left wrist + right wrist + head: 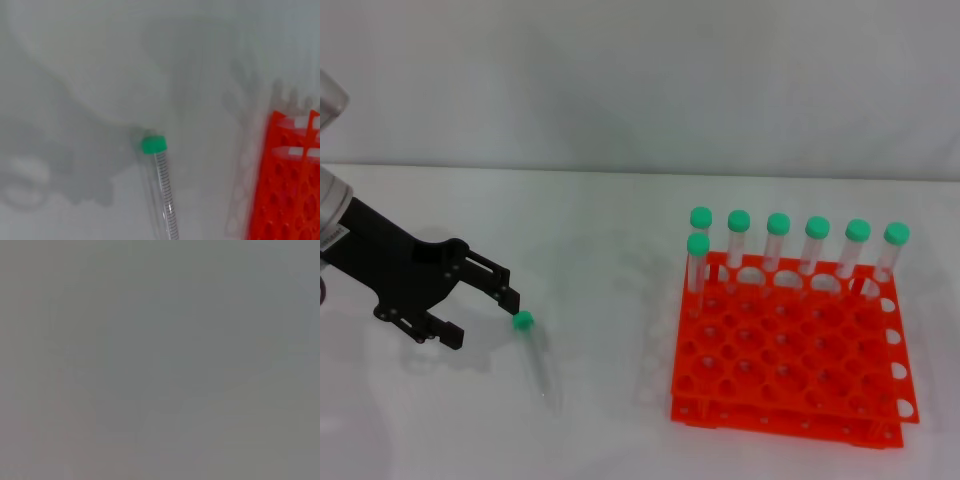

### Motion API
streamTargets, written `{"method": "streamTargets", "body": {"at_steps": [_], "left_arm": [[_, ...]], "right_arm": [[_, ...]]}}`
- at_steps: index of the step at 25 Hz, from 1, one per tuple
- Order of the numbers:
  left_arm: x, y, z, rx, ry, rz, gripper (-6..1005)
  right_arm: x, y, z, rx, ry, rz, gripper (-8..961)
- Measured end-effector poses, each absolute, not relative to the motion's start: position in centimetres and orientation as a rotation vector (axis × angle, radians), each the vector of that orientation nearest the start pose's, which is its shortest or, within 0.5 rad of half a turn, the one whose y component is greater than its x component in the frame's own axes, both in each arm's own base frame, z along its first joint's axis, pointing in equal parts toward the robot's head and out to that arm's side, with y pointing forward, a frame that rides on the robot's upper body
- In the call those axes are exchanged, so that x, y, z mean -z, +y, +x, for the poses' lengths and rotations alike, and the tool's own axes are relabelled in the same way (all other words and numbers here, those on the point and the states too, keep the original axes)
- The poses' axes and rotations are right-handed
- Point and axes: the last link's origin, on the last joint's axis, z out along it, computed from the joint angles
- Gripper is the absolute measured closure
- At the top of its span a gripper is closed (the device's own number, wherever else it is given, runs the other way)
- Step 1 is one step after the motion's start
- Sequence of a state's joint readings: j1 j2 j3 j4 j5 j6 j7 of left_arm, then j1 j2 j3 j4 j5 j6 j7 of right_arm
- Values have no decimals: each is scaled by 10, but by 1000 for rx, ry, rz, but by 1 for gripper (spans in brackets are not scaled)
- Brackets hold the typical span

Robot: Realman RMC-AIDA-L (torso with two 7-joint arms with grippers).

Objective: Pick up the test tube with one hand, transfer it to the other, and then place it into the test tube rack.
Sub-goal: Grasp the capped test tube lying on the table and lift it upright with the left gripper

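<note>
A clear test tube (535,358) with a green cap lies flat on the white table, cap toward the back. The left wrist view shows the same test tube (164,192) on the table. My left gripper (480,317) hovers just left of the cap, open, with nothing between its fingers. The orange-red test tube rack (790,350) stands at the right, its edge also in the left wrist view as the rack (285,190). My right gripper is out of view; its wrist view shows only flat grey.
Several green-capped tubes (777,240) stand upright in the rack's back row, with one more in the second row at the left (697,262). The white table (590,230) stretches between the lying tube and the rack.
</note>
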State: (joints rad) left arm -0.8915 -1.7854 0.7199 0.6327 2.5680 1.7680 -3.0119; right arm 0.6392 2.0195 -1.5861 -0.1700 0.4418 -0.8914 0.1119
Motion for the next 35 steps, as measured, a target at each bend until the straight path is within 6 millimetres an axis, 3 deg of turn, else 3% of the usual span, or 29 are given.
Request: {"method": "streamTargets", "body": {"at_steps": [21, 35], "left_arm": [[-78, 393, -238, 267, 2519, 2108, 167], [-54, 393, -252, 228, 2578, 2086, 167]], "right_arm": [[-50, 428, 302, -642, 554, -1429, 81], [-50, 428, 302, -644, 553, -1429, 81]]}}
